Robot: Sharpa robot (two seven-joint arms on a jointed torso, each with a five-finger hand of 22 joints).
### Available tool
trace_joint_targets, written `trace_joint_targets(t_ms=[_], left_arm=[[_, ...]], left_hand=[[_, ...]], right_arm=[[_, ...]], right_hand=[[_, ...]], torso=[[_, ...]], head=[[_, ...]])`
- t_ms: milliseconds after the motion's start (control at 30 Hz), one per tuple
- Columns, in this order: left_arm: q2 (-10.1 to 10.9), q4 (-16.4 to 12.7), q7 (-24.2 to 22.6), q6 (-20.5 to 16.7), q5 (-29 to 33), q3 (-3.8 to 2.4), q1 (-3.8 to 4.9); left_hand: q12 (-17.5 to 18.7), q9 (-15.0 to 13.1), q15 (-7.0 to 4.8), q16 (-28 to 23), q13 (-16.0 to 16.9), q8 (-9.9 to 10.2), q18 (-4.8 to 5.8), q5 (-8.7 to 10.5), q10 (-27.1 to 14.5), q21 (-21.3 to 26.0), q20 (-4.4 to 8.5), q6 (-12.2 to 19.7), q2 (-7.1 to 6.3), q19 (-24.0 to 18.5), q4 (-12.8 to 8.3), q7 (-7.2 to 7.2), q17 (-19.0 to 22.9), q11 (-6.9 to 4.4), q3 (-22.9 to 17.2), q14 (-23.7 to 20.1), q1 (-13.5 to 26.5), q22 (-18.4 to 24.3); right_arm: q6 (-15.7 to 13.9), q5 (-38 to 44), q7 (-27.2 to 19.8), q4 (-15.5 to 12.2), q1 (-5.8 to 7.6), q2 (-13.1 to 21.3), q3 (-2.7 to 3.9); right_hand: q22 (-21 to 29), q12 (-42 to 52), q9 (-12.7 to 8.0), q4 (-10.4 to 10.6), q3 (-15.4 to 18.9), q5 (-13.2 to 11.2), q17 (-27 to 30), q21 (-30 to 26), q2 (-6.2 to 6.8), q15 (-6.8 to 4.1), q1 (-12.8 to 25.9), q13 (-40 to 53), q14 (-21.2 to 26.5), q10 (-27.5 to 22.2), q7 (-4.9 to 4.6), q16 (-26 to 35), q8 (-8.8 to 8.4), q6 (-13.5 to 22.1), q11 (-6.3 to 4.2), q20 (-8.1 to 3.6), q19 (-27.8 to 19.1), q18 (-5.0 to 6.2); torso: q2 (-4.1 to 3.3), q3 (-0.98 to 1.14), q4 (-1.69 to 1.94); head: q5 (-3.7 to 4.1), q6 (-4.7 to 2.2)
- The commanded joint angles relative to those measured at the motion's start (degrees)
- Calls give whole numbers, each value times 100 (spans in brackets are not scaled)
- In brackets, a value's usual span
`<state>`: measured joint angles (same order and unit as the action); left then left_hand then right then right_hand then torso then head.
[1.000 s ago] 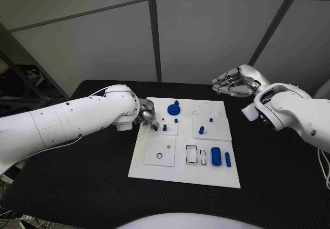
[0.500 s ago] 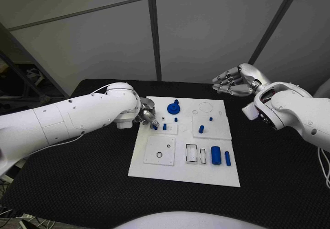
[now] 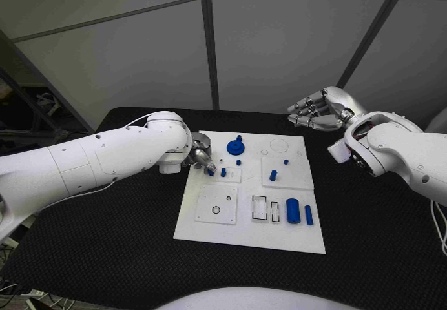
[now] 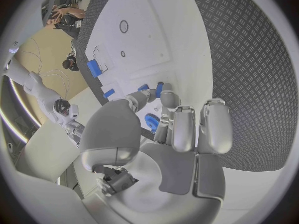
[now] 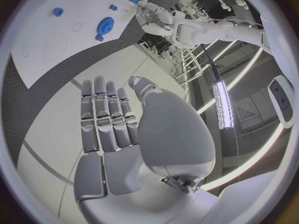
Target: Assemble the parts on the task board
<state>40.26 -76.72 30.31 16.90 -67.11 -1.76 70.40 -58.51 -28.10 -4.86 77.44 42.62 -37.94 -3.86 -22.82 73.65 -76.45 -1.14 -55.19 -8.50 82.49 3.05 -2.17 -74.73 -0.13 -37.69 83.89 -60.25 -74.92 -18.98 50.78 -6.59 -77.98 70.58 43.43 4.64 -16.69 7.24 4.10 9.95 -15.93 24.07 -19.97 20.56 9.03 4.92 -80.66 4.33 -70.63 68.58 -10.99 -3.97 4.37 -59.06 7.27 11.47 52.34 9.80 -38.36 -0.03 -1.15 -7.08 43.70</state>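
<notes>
The white task board (image 3: pixel 244 232) lies mid-table. My left hand (image 3: pixel 200 157) hangs over its left edge, fingertips down on a small blue peg (image 3: pixel 211 172) and pinching it upright beside a second peg (image 3: pixel 223 172). In the left wrist view my left hand (image 4: pixel 168 129) has its fingertips (image 4: pixel 163 95) closed around blue pieces over the board (image 4: pixel 149 35). A blue gear (image 3: pixel 236 148) stands just behind. My right hand (image 3: pixel 316 110) hovers beyond the board's far right corner and holds nothing. The right wrist view shows my right hand (image 5: pixel 112 129) with its fingers straight, and the gear (image 5: pixel 106 24) beyond.
More small pegs (image 3: pixel 273 175) stand right of centre. A thick blue cylinder (image 3: pixel 292 211) and a thin one (image 3: pixel 308 215) lie near the right edge, beside rectangular slots (image 3: pixel 259 208). A square plate with a round hole (image 3: pixel 216 210) sits front left. Black table (image 3: pixel 112 245) surrounds the board.
My left arm has not moved, and its fingertips stay at the peg. The right hand has not moved.
</notes>
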Motion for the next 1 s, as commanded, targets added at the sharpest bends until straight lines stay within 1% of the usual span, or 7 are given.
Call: trace_joint_targets(t_ms=[33,233,367,467,533,700,1000], left_arm=[[-50,34,46,142,-47,12,-14],[-108,128,56,245,-46,13,-13],[-137,185,62,314,-45,13,-13],[-146,212,64,358,-45,14,-12],[-148,223,69,387,-45,14,-12],[-145,245,73,412,-45,14,-12],[-134,252,69,388,-45,14,-12]], left_hand=[[-6,9,-46,30,5,-19,-3,-16,273,-3,2,-17,39,10,-808,26,-4,-225,-787,260,-12,-10],[14,25,-40,27,-19,-9,-10,-11,275,29,-1,-15,58,-9,-769,24,0,-217,-723,260,58,18],[3,57,-40,25,-8,4,-13,9,297,51,-6,-28,95,-21,-670,50,2,-228,-446,261,198,26],[-15,99,-50,24,12,29,-10,15,300,51,-3,-62,117,-16,-526,81,3,-246,-97,262,350,12],[-24,125,-56,24,24,46,-9,16,295,50,5,-82,135,-12,-488,83,3,-249,51,261,373,4],[-33,150,-58,25,36,62,-9,16,293,53,10,-105,156,-10,-456,87,2,-251,171,262,385,0],[-81,226,-60,26,92,109,-1,19,309,40,14,-190,231,7,-282,95,0,-255,579,264,476,-33]], right_arm=[[23,8,-28,-10,10,1,3],[21,8,-24,-18,10,9,3],[19,8,-22,-21,10,15,3],[17,8,-20,-22,10,17,3],[18,8,-19,-22,10,18,3],[22,8,-16,-22,10,21,3],[27,8,-12,-25,10,25,3]], right_hand=[[6,-9,9,-10,-5,34,6,-15,-48,-16,31,-9,32,-27,-13,27,0,21,-6,0,23,62],[6,-9,9,-10,-5,34,6,-15,-48,-16,31,-9,32,-27,-13,27,0,21,-6,0,23,62],[6,-9,9,-10,-5,34,6,-15,-48,-16,31,-9,32,-27,-13,27,0,21,-6,0,23,62],[10,-9,9,-7,-3,38,10,-22,-46,-16,39,-10,32,-28,-14,27,0,22,-6,1,26,62],[10,-9,9,-7,-3,38,10,-22,-46,-16,39,-10,32,-28,-14,27,0,22,-6,1,26,62],[10,-9,9,-7,-3,38,10,-22,-46,-16,39,-10,32,-28,-14,27,0,22,-6,1,26,62],[10,-9,9,-7,-3,38,10,-22,-46,-16,39,-10,32,-28,-14,27,0,22,-6,1,26,62]], torso=[[-1,1,-3],[-1,3,-4],[0,2,-2],[1,0,0],[3,-2,-1],[2,-3,3],[-1,-3,2]], head=[[5,-4],[12,-5],[19,-5],[24,0],[24,1],[26,-1],[25,-2]])
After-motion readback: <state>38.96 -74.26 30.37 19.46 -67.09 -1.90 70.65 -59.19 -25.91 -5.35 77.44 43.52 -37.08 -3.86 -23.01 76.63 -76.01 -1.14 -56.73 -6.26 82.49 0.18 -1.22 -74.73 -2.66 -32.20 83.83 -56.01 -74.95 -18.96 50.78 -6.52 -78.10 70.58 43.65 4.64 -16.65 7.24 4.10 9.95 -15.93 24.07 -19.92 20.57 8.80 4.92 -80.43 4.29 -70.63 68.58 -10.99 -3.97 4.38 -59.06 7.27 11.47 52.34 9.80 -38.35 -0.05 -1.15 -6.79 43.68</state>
